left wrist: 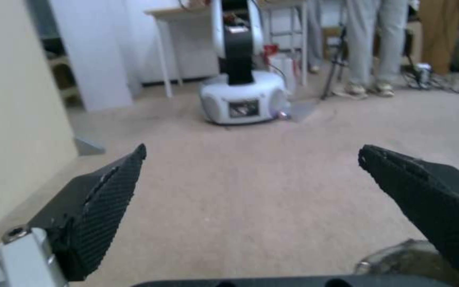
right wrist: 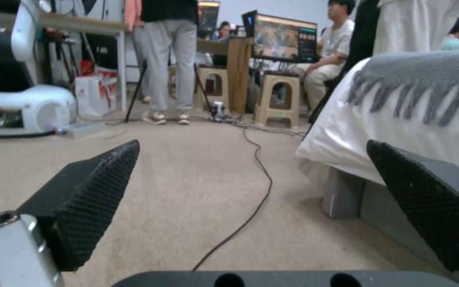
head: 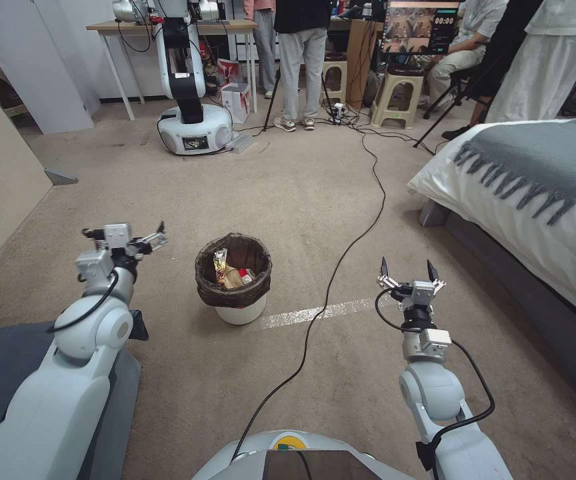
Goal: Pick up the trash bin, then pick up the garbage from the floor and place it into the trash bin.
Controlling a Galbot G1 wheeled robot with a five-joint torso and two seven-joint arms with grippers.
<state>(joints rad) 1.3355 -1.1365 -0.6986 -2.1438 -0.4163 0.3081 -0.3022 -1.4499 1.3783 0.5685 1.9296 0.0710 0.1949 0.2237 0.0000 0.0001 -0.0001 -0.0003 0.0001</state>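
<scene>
The round white trash bin [head: 234,280], lined with a crinkled dark brown bag, holds wrappers [head: 225,270] on beige carpet [head: 288,193], flanked by the spread left gripper [head: 149,241] and spread right gripper [head: 408,272].

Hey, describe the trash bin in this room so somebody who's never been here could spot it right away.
Start from the bed with the grey fringed blanket on the robot's right, then cross the beige carpet and the black cable toward the left. The trash bin stands alone on the floor between the two open claws. It is small, round and white, lined with a dark brown bag, with wrappers inside.
</scene>
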